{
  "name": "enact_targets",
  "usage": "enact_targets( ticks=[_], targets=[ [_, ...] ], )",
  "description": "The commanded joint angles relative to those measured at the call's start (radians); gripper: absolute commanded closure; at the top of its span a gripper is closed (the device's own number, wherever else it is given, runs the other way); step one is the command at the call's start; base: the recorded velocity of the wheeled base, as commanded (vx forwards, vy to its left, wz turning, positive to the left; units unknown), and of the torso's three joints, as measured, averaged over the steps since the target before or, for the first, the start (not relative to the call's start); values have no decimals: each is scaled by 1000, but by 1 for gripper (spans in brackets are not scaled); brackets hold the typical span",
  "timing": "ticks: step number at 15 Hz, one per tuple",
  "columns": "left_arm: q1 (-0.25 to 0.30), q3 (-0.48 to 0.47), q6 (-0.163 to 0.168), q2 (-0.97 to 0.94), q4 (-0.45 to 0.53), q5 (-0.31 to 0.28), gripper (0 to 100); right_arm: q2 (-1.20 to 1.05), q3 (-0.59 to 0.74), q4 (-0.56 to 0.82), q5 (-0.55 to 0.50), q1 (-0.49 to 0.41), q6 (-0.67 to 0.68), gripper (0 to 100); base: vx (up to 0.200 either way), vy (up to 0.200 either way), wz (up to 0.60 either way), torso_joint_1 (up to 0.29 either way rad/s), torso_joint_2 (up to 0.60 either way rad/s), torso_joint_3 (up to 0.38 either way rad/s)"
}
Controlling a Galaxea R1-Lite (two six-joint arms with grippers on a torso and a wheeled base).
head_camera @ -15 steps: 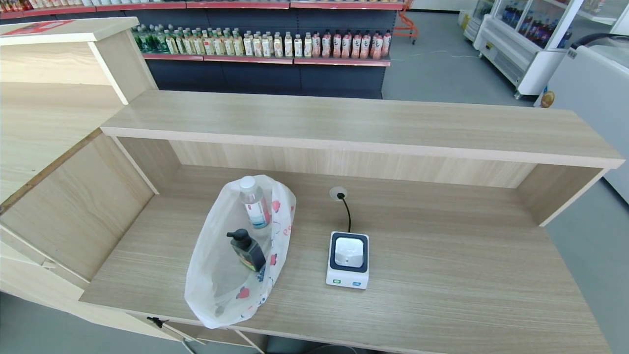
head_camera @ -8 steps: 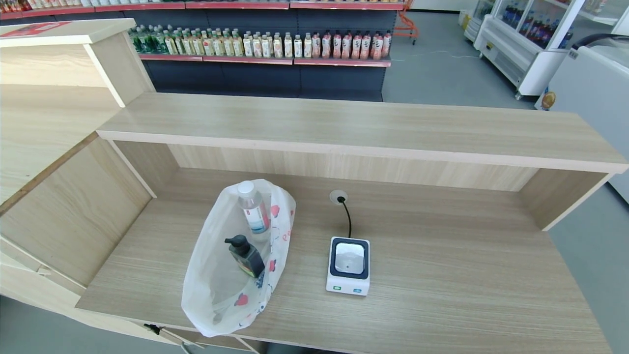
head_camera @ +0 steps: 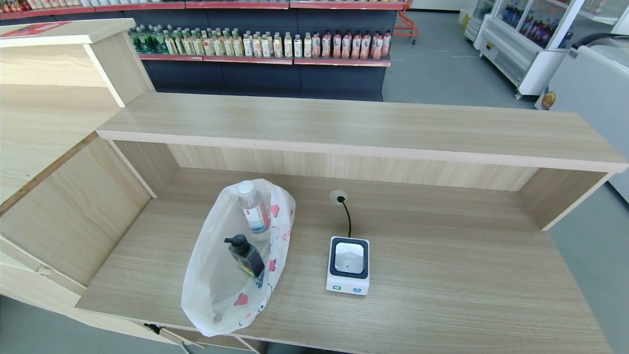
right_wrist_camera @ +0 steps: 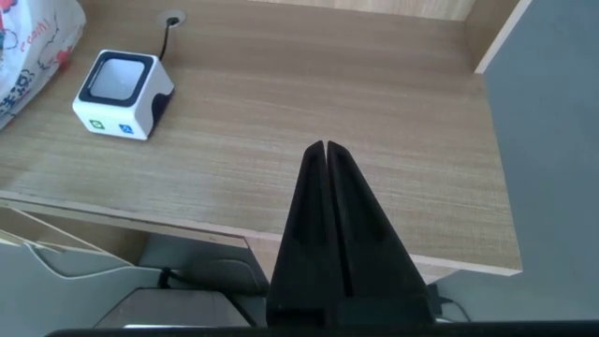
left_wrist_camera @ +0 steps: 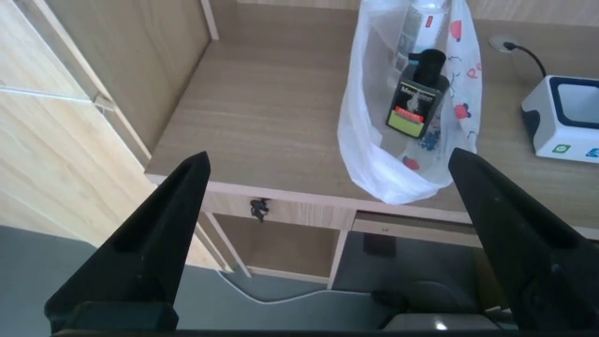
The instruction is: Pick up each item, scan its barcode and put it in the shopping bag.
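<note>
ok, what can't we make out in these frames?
Barcodes on the pump bottle and clear bottle: too small, head view.
Clear bottle's upper part: cut off by the picture edge, left wrist view.
Shopping bag: mostly cut off by the edge, right wrist view.
Part of the counter: hidden behind the shut right claw, right wrist view.

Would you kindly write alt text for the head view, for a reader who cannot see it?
A white plastic shopping bag lies open on a wooden checkout counter, holding a clear bottle and a dark pump bottle. A barcode scanner sits beside it, apart; drink shelves stand behind.
</note>
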Motion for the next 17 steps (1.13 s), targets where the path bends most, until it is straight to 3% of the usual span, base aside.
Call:
enact_targets(
  ticks=[1,17],
  targets=[
    [0,0,0,0,0,0,0,2,0,0,0,0,0,100,0,0,0,0,0,0],
    [0,0,0,0,0,0,0,2,0,0,0,0,-9,100,0,0,0,0,0,0]
  ],
)
